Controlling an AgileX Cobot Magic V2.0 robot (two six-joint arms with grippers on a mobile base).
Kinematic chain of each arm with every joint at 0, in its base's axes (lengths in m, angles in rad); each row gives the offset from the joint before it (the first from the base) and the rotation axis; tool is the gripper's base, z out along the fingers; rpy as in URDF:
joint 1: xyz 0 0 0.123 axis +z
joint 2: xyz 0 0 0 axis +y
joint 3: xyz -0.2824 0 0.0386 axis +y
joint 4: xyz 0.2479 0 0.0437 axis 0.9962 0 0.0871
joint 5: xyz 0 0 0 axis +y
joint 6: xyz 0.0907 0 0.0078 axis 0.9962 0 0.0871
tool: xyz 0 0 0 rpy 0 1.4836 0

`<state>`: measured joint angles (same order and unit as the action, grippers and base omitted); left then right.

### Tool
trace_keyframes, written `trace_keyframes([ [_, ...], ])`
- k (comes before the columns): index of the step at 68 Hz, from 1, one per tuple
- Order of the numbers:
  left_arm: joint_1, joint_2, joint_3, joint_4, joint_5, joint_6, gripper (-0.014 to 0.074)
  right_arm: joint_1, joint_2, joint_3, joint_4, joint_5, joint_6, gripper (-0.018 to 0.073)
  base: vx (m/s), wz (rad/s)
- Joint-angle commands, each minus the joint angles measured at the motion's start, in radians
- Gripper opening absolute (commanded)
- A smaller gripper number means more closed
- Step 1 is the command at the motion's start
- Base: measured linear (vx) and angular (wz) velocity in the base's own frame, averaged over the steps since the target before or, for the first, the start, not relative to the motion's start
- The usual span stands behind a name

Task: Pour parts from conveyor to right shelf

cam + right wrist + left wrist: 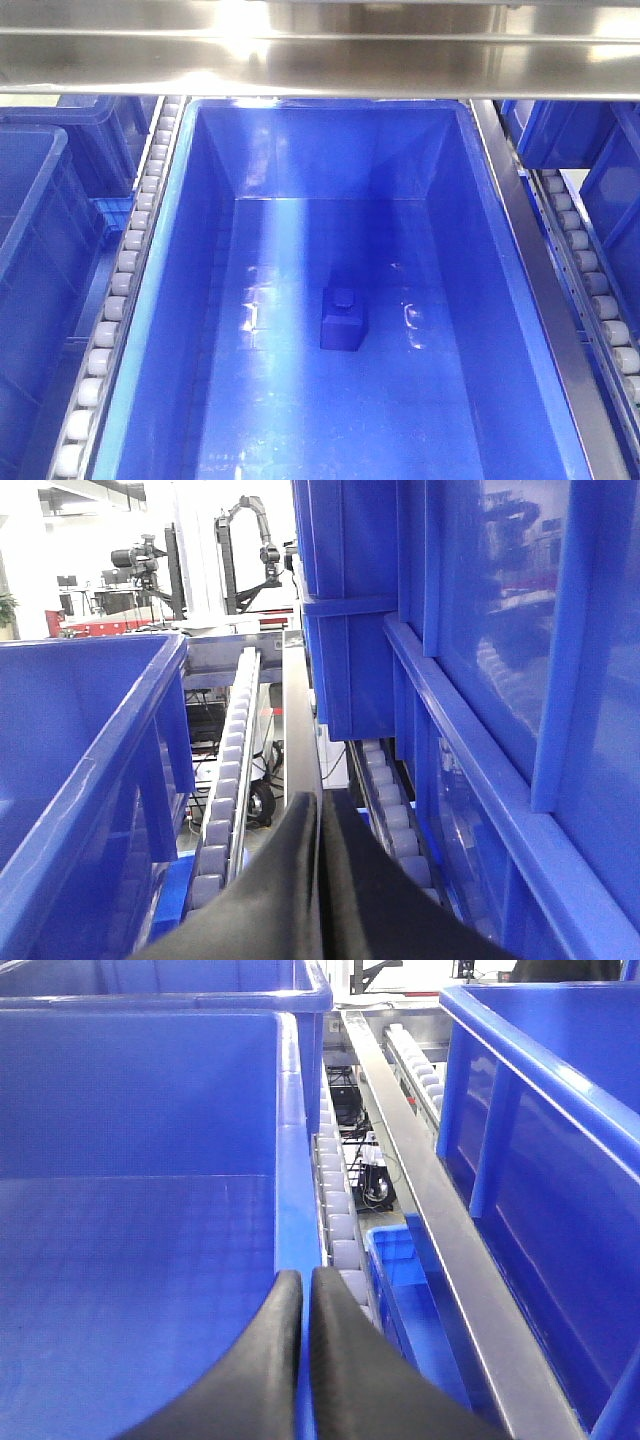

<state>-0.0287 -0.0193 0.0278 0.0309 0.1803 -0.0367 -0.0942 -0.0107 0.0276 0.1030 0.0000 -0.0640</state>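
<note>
One small blue block point(343, 318), a part with a square stud on top, lies on the floor of a large, deep blue bin point(500, 300) on the conveyor. In the left wrist view my left gripper point(306, 1285) is shut over the right rim of a blue bin point(297, 1140), one finger inside the wall and one outside. My right gripper point(319, 805) is shut with nothing between its fingers, above a steel rail point(298, 730) between two roller lanes. The conveyor is in view.
Lanes of pale rollers point(120, 290) run on both sides of the bin. More blue bins point(40, 260) stand left and right point(600, 190). Stacked bins point(480, 680) rise close on the right. A steel rail point(420, 1190) and a small blue crate point(410, 1290) lie below.
</note>
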Motion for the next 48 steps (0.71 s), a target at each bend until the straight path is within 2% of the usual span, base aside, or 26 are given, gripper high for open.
trace_keyframes([
  [1,-0.005,-0.005,-0.019,-0.001,-0.068,-0.007,-0.0006,-0.006,-0.012,0.010,-0.006,-0.080,-0.009,-0.0009,0.00,0.00],
  [48,-0.005,-0.005,-0.019,-0.001,-0.068,-0.007,-0.0006,-0.006,-0.012,0.010,-0.006,-0.080,-0.009,-0.0009,0.00,0.00],
])
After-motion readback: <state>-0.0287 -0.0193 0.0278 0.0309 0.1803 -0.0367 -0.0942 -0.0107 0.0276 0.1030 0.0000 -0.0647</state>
